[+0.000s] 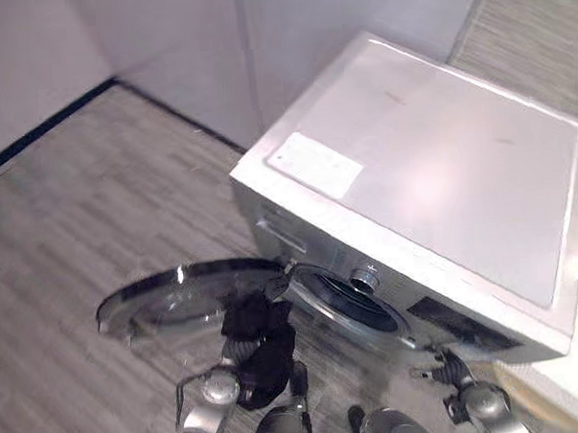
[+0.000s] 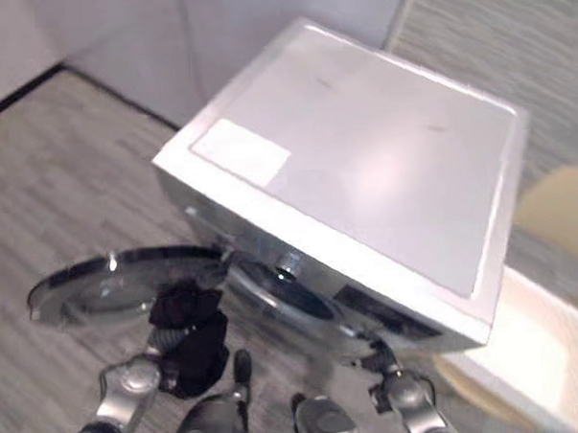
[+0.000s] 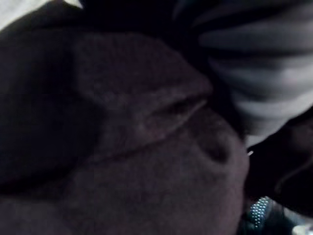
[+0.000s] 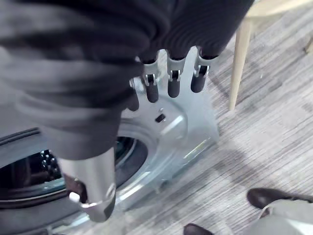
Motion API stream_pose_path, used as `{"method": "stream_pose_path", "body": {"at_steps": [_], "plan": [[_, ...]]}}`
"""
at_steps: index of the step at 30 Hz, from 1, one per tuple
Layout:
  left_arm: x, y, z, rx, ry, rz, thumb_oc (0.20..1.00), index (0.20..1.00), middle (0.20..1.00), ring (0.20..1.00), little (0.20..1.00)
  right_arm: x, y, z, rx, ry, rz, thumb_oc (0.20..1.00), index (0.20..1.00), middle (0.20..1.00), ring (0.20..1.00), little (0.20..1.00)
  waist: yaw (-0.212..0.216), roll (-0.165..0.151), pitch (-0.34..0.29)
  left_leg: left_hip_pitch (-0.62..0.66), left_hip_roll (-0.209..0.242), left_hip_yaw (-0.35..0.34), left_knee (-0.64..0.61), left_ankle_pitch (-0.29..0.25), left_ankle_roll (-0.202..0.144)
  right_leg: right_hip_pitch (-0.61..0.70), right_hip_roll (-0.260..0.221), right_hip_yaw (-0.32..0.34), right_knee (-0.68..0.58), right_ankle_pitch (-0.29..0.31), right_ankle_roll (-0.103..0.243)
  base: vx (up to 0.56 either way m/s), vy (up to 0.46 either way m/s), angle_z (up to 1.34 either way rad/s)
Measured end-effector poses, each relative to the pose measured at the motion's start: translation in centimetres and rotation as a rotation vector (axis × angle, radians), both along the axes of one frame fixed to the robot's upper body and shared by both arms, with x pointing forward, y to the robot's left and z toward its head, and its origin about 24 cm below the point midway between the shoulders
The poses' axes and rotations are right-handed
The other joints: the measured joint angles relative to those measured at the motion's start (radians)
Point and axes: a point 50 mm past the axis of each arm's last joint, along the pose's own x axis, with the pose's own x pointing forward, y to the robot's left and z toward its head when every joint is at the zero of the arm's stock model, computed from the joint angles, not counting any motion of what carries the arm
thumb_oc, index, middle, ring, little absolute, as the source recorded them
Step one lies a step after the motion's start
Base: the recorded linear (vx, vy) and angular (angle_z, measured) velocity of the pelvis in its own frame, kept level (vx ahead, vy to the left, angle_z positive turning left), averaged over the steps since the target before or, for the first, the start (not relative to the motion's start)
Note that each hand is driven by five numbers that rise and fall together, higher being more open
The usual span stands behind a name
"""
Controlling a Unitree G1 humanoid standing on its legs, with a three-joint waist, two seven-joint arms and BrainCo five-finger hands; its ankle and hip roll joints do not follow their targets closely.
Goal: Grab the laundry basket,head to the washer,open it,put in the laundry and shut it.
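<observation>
1. The washer [image 1: 431, 181] stood with its door [image 1: 177, 293] swung open toward 9 o'clock.
2. The left hand [image 1: 239, 351] apparently clutched dark laundry [image 1: 261, 338] before the drum opening [image 1: 355, 300].
3. The right hand [image 4: 168, 83] hung with fingers relaxed, empty.

The washer [image 1: 431, 172] is silver-white with a paler white rectangular label [image 1: 316, 164] on its top. Its open door [image 1: 177, 293], just beside the left robot hand [image 1: 252, 348], is clear glass in a dark ring with a chrome rim. That hand is wrapped in black laundry [image 1: 261, 342], dark and plain in the left wrist view. The right robot hand [image 4: 168, 81] shows silver fingers with dark tips under a dark ribbed cover. The floor [image 1: 87, 206] is grey wood-grain planks. Near the right robot hand stand a pale wooden leg [image 4: 239, 58] and the robot's own dark foot [image 4: 274, 198].
</observation>
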Motion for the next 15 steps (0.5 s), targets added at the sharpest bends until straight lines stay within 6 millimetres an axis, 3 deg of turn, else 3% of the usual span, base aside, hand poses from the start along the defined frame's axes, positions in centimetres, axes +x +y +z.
{"method": "stream_pose_path", "body": {"at_steps": [1,2,3,4,6,8,10,11,12,13,15], "plan": [[1.0,0.3,0.8,0.018,-0.032,-0.008,0.2,0.2,0.2,0.2,0.2,0.7,0.8,0.4,0.025,-0.03,0.014,1.0,1.0,1.0,1.0,1.0,0.019,0.007,-0.001,0.03,-0.007,-0.045,-0.025,-0.001,-0.001,-0.006,-0.042,-0.068,-0.037,0.015,0.03,0.1,0.154,-1.62],[1.0,0.4,0.8,0.026,-0.029,-0.02,0.2,0.2,0.2,0.2,0.2,0.6,0.9,0.3,0.026,-0.031,0.014,1.0,1.0,1.0,1.0,1.0,0.008,0.01,-0.001,0.042,-0.009,-0.05,-0.03,-0.002,-0.001,0.013,-0.063,-0.111,-0.071,0.023,0.042,0.12,0.185,-1.32],[0.7,-0.1,0.5,0.016,-0.019,-0.029,0.2,0.2,0.2,0.2,0.2,0.6,1.0,0.3,0.029,-0.029,0.011,1.0,1.0,1.0,1.0,1.0,0.017,0.01,-0.001,0.062,-0.002,0.016,-0.047,-0.02,-0.002,0.006,-0.105,-0.251,-0.068,0.026,0.048,0.07,0.093,-1.02],[0.0,-0.1,0.0,0.011,-0.002,-0.023,0.2,0.2,0.2,0.2,0.2,0.7,1.3,0.3,0.036,-0.034,0.013,1.0,1.0,1.0,1.0,1.0,0.042,0.003,-0.003,0.083,-0.001,0.064,-0.064,-0.035,0.0,-0.003,-0.137,-0.342,-0.056,0.028,0.051,0.04,0.075,-1.27],[-1.4,0.2,-0.8,0.012,0.036,-0.009,0.2,0.2,0.2,0.2,0.2,1.0,1.5,0.6,0.042,-0.054,0.017,1.0,1.0,1.0,1.0,1.0,0.042,-0.007,-0.007,0.087,-0.003,0.136,-0.071,-0.058,-0.026,-0.059,-0.132,-0.385,0.026,0.029,0.053,0.08,0.01,-1.2],[-2.0,0.6,-1.0,0.019,0.051,-0.001,0.2,0.2,0.2,0.2,0.2,1.2,1.3,0.7,0.039,-0.055,0.013,1.0,1.0,1.0,1.0,1.0,0.065,-0.009,-0.008,0.088,0.001,0.182,-0.069,-0.057,-0.026,-0.084,-0.119,-0.465,0.054,0.022,0.042,0.1,-0.106,-0.89],[-2.1,0.5,-1.0,0.017,0.049,-0.002,0.2,0.2,0.2,0.2,0.2,0.7,0.9,0.5,0.027,-0.043,-0.002,1.0,1.0,1.0,1.0,1.0,0.057,-0.015,-0.015,0.085,-0.014,0.186,-0.068,-0.075,-0.044,-0.079,-0.102,-0.476,0.039,0.006,0.015,-0.11,-0.126,-0.15],[-1.5,0.4,-0.3,0.011,0.012,-0.006,0.2,0.2,0.2,0.2,0.2,-0.1,0.7,0.2,0.024,-0.032,-0.012,1.0,1.0,1.0,1.0,1.0,0.037,-0.016,-0.018,0.039,-0.011,0.185,-0.032,-0.079,-0.05,-0.098,-0.02,-0.38,0.027,-0.008,-0.009,-0.2,-0.108,0.2],[-1.3,0.4,-0.1,0.01,-0.002,-0.011,0.2,0.2,0.2,0.2,0.2,-0.4,0.5,0.0,0.021,-0.02,-0.014,1.0,1.0,1.0,1.0,1.0,0.043,-0.018,-0.018,0.023,-0.011,0.185,-0.02,-0.081,-0.055,-0.106,0.006,-0.361,0.011,-0.01,-0.014,-0.33,-0.138,0.11],[-0.8,0.2,0.4,0.003,-0.025,-0.011,0.2,0.2,0.2,0.2,0.2,-0.8,0.4,-0.3,0.018,-0.003,-0.02,1.0,1.0,1.0,1.0,1.0,0.046,-0.026,-0.017,-0.008,-0.005,0.203,0.016,-0.067,-0.042,-0.134,0.027,-0.369,0.009,-0.016,-0.034,-0.24,-0.071,-0.19],[0.1,0.3,1.4,0.013,-0.079,-0.011,0.2,0.2,0.2,0.2,0.2,0.1,0.5,0.1,0.017,-0.025,-0.019,1.0,1.0,1.0,1.0,1.0,0.055,-0.049,0.004,-0.109,-0.005,0.193,0.143,-0.064,-0.041,-0.203,0.037,-0.351,0.044,0.0,-0.09,-0.29,-0.041,-0.12]]}}
